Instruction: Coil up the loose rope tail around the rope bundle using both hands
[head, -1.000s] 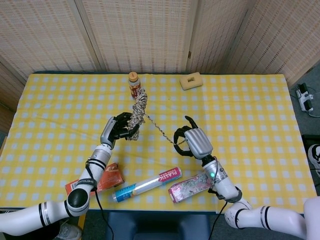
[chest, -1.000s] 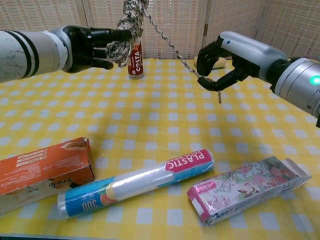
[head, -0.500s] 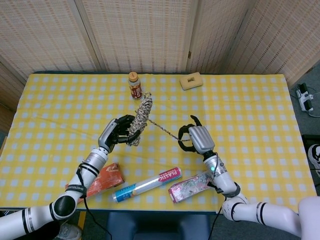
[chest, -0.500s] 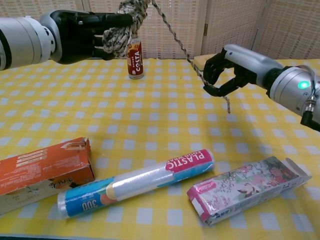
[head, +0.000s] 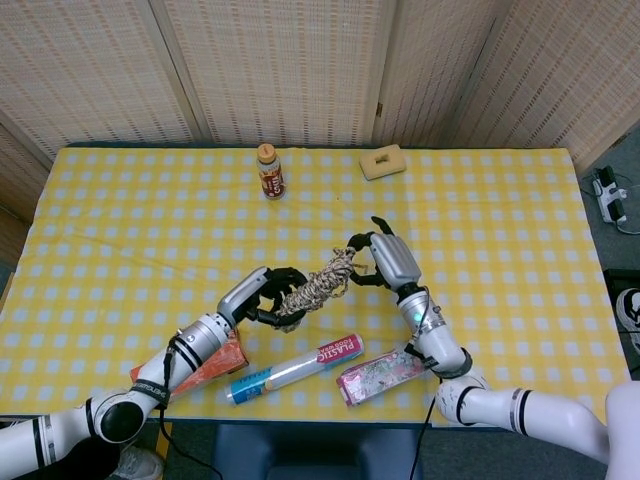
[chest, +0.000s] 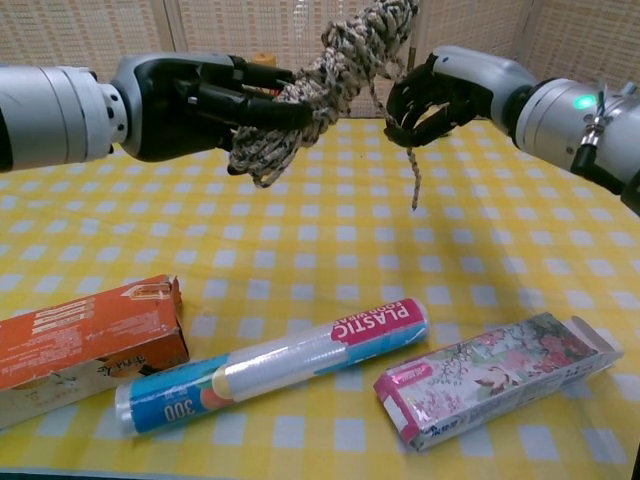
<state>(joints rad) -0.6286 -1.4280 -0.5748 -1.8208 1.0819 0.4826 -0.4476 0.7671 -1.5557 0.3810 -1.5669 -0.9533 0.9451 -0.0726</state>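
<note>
— Rope bundle (chest: 318, 82) is up off the yellow checked table (head: 500, 210), slanting between both hands.

— Who has it?

— The left hand (chest: 205, 95) grips the lower end; the right hand (chest: 440, 88) is curled around the rope tail (chest: 413, 178) by the upper end, and the tail's end dangles below it.

— Anything under them?

— A plastic wrap roll (chest: 275, 366), an orange box (chest: 85, 335) and a floral box (chest: 495, 378).
</note>
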